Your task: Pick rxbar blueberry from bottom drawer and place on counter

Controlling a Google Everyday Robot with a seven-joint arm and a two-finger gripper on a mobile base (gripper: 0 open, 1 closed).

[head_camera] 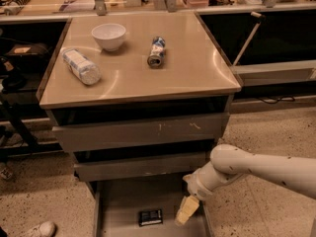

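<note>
The small, flat, dark blue-black wrapped rxbar blueberry [150,217] lies flat on the wide grey metal floor of the pulled-out bottom drawer [123,201], near the middle and towards the front. Nothing touches it. My gripper [186,211], pale yellow at the end of my white arm [256,169], hangs inside the drawer just beside the bar, at about 3 o'clock from it, pointing down and a little towards it. It holds nothing, and whether it is apart or together I cannot tell from here.

I judge that I am in the reach step: in the drawer, beside the bar, not yet over it. The next move calls for a short shift towards 9 o'clock to centre over the wrapper, then a descent almost to the drawer floor, because the bar is thin and lies flat.

At 12 o'clock from the drawer, above the two shallower shut drawers, is the smooth tan square desk [187,68]. It carries a white bowl [108,36], a blue-and-white can [157,52] on its side and a clear bottle [81,66] on its side. The bare part at its front right looks to me the easiest place to set the bar.
</note>
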